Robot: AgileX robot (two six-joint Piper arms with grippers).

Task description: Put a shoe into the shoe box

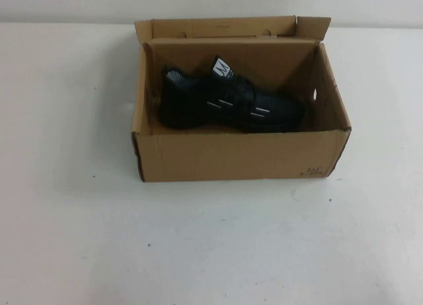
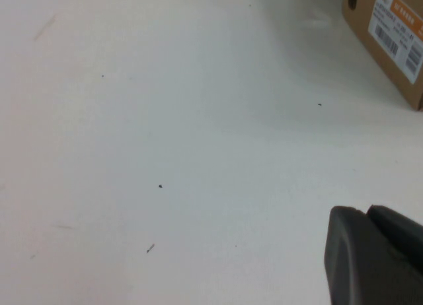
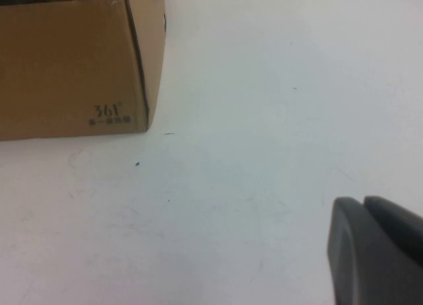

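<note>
Left tool (image 2: pixel 373 259) & right tool (image 3: pixel 377 252) clenched, empty, over white table (image 1: pixel 211 252); shoe (image 1: pixel 228 103) in shoe box (image 1: pixel 238 156).

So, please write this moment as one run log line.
shoe: inside box | left hand: shut, over table | right hand: shut, over table

The shoe box (image 1: pixel 238 156) is made of matt brown corrugated cardboard. The shoe (image 1: pixel 228 105) is seen as black mesh cloth. The table (image 1: pixel 198 245) is finished smooth, white, faintly scuffed.
</note>
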